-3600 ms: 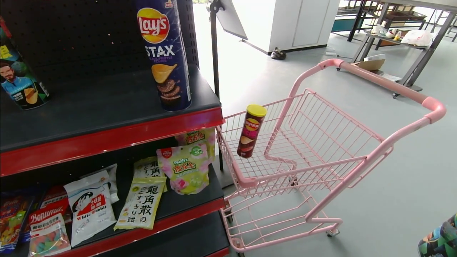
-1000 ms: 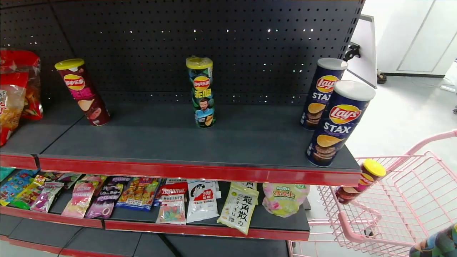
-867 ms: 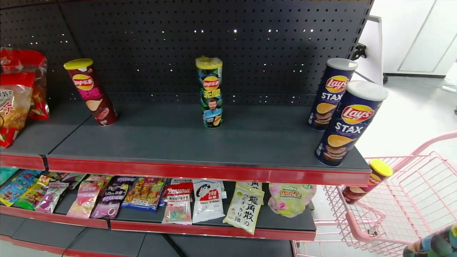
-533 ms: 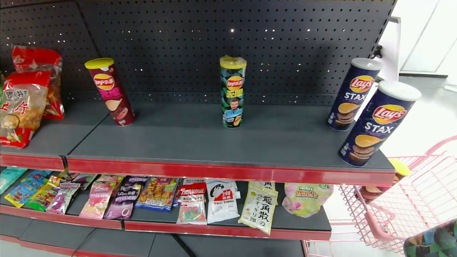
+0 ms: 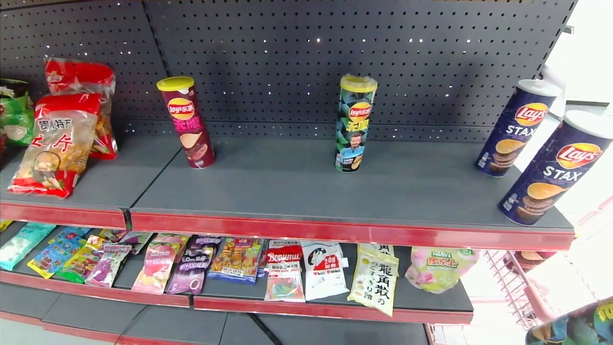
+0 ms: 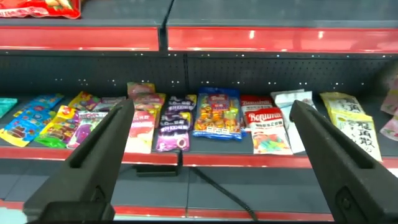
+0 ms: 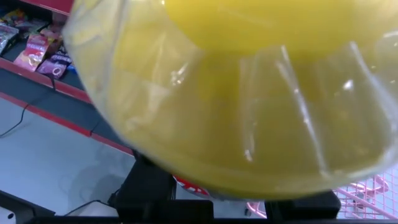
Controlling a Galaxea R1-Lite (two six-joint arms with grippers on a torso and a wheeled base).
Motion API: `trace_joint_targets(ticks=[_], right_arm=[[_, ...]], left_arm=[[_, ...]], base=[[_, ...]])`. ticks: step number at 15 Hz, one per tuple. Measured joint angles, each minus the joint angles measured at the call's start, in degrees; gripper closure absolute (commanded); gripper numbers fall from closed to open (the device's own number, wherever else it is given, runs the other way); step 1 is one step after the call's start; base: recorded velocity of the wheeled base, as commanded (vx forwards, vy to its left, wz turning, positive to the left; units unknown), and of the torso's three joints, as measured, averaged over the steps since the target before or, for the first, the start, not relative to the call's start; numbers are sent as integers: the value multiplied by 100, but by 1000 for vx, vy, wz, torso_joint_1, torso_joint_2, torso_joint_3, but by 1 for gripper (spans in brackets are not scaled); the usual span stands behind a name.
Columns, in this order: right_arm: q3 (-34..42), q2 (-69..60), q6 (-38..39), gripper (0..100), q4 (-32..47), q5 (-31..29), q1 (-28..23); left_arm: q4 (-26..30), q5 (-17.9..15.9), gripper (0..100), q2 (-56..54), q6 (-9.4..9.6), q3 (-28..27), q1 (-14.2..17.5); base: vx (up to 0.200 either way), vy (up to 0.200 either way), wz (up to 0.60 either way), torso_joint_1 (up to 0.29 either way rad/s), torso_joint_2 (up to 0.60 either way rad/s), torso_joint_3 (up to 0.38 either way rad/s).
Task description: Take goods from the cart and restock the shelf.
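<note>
Atop matte dk shelf point(image 5: 297, 191): glossy cyl. tube point(image 5: 189, 124), yellow plastic lid point(image 5: 175, 84)

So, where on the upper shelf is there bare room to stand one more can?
Two bare patches: between the maroon can and the green can, and between the green can and the two blue cans. The left end is crowded with snack bags; the lower shelf is packed with packets.
</note>
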Motion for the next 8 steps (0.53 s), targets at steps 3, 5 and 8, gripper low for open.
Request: trace_joint_targets(ticks=[3, 5, 8], right_arm=[[18, -5, 0, 100, -12, 15, -4], [29, 2, -5, 100, 2, 6, 7], [13, 0, 0, 100, -9, 168, 7]], left_arm=[[-2, -2, 0, 0, 0, 0, -17], [-2, -2, 0, 0, 0, 2, -5], [0, -2, 0, 0, -13, 2, -11]], base=[[200, 0, 0, -4, 1, 6], [200, 0, 0, 10, 0, 0], [67, 0, 0, -1, -1, 1]])
